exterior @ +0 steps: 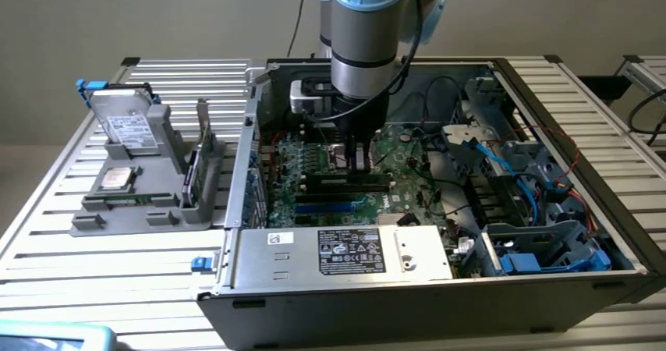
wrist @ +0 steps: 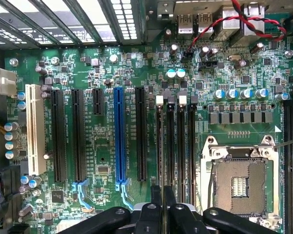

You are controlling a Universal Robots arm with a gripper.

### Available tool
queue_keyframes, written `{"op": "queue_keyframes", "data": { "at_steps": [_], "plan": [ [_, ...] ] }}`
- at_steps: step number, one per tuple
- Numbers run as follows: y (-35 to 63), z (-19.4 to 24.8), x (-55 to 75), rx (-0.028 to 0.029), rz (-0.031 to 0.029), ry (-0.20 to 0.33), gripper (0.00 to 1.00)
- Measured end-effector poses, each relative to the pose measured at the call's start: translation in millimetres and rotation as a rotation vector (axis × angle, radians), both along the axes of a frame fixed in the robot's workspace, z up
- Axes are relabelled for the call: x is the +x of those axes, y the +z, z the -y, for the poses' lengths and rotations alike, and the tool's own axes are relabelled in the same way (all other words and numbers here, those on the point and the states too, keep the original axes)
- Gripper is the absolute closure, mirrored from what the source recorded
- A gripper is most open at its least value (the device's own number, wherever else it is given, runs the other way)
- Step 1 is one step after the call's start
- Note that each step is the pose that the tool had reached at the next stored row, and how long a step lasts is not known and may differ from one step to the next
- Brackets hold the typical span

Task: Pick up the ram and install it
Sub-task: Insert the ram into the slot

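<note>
- While the tool (exterior: 357,162) hangs low inside the case (exterior: 582,132), over the board (wrist: 107,161), the step in hand looks like lining the ram (wrist: 162,193) up with the nearest memory slot (wrist: 160,141).
- To do it well, I would keep the ram parallel to that slot along its whole length, upright and untilted, and press evenly at both ends with the clip (wrist: 159,100) free.
- The tool's fingers (wrist: 156,204) stand almost together.
- A thin dark strip between them looks like the ram on edge, clamped, though that is not certain.
- The ram sits above the slot and is not seated.
</note>
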State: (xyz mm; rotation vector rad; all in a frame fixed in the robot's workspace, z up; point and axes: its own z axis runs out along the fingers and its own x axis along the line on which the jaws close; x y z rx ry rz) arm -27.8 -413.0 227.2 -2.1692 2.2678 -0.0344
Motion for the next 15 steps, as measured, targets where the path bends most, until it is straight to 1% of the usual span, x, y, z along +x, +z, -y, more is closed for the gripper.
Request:
{"op": "queue_keyframes", "data": {
  "at_steps": [2,7,11,15],
  "plan": [
    [0.2,0.1,0.0,0.0018,0.0000,0.000,0.87],
    [0.3,0.6,0.0,0.0020,-0.0005,0.000,0.87],
    [0.3,1.1,-0.1,0.0019,-0.0048,0.000,0.87],
    [-0.1,1.1,0.1,0.0019,-0.0073,0.000,0.87]
  ]
}}
